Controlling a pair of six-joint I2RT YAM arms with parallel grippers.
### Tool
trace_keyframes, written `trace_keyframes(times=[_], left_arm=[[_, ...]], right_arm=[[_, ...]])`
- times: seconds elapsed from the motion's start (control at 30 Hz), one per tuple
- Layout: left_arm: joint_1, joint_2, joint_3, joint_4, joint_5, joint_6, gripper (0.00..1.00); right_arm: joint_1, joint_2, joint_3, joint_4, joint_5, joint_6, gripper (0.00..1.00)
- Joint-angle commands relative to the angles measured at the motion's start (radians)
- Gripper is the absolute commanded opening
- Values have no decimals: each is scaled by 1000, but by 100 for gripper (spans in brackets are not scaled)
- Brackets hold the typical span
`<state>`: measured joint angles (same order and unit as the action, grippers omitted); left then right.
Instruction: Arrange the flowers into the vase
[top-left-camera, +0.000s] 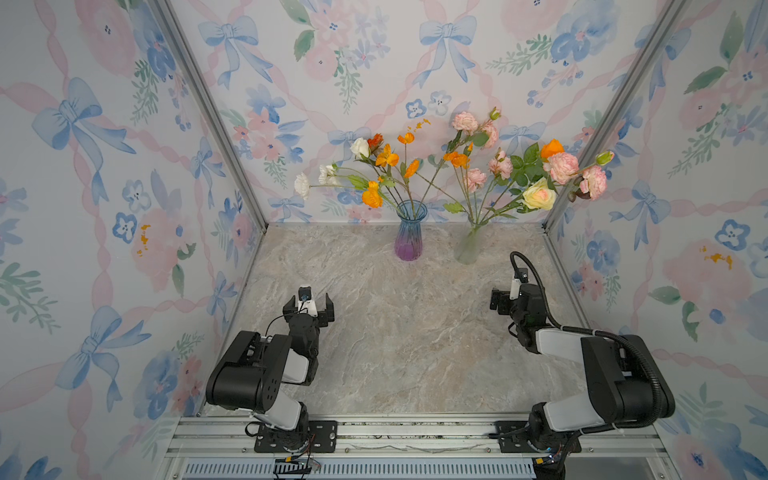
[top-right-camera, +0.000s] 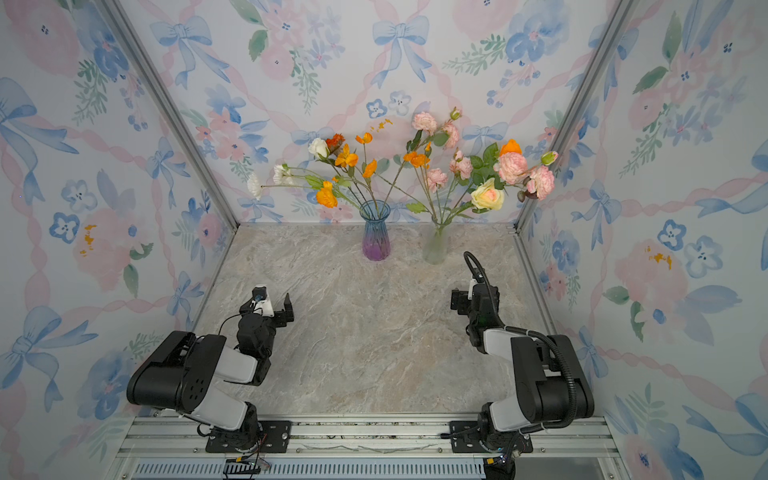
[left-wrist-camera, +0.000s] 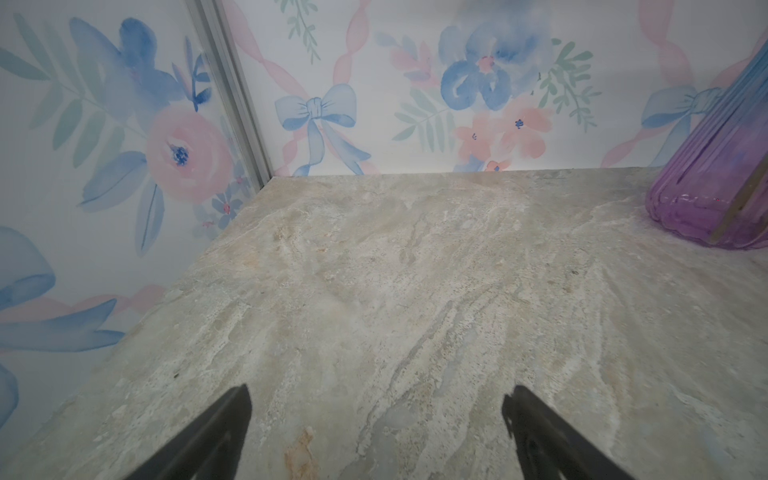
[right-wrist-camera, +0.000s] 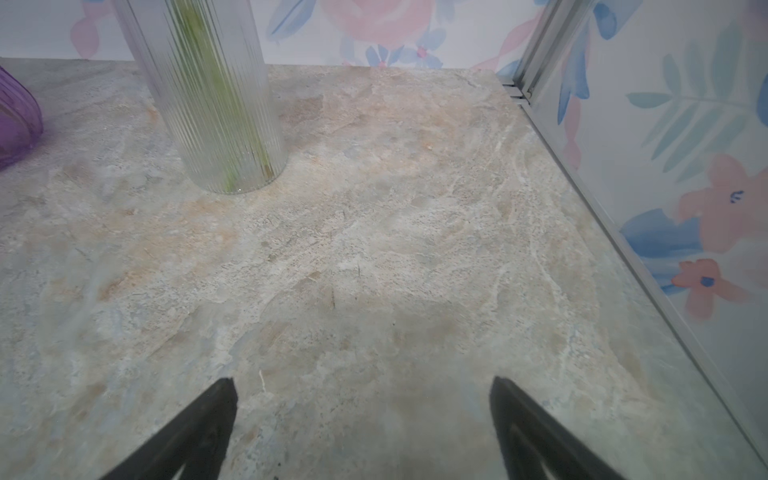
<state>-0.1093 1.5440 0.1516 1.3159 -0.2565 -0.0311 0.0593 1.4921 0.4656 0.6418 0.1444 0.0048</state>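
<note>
Two vases stand at the back of the desk (top-left-camera: 395, 340) in both top views: a blue-purple vase (top-left-camera: 410, 232) and, just beside it, a clear ribbed vase (top-left-camera: 469, 245). Every one of the flowers (top-left-camera: 386, 166) stands in a vase, stems upright and fanning; none lies on the desk. The left end effector (top-left-camera: 311, 306) and right end effector (top-left-camera: 498, 300) hover nearer the front, jaws wide, holding nothing. The vases lie ahead of both, the clear one nearer the right arm.

In the left wrist view, spread empty fingers (left-wrist-camera: 216, 432) face bare desk, the blue-purple vase (left-wrist-camera: 715, 183) at the edge.

The right wrist view shows the same wide, empty spread, with green stems inside the clear ribbed vase (right-wrist-camera: 216, 104) ahead.

No writing is readable.
</note>
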Motion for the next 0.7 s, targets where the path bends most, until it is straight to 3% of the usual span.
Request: trace_keyframes(times=[0.0, 0.1, 0.17, 0.67], left_arm=[[7, 13, 21, 77, 32, -39, 98], [5, 9, 20, 68, 13, -45, 98], [1, 10, 22, 66, 8, -41, 98], [-28, 4, 24, 54, -45, -25, 98]], right_arm=[[-9, 29, -29, 163, -67, -14, 97], [-3, 69, -87, 315, -16, -7, 97], [19, 45, -73, 242, 29, -19, 97], [17, 56, -78, 272, 29, -17, 97]])
